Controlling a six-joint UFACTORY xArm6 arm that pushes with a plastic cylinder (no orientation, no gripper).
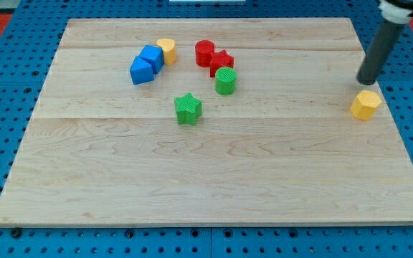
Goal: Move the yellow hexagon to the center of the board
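Up at the view's right, my tip (368,82), a plain rod w/ no jaws to open or close, sits just above the yellow hexagon (365,104), maybe touching it; hard to tell. Hexagon lies near the board's (214,186) right edge, well apart from the rest. Upper left: two blue blocks (146,64) touching a yellow block (166,50); nearby red cylinder (204,51), red star (221,62), green cylinder (225,80), green star (188,108).

bright even light, soft shadows, sharp
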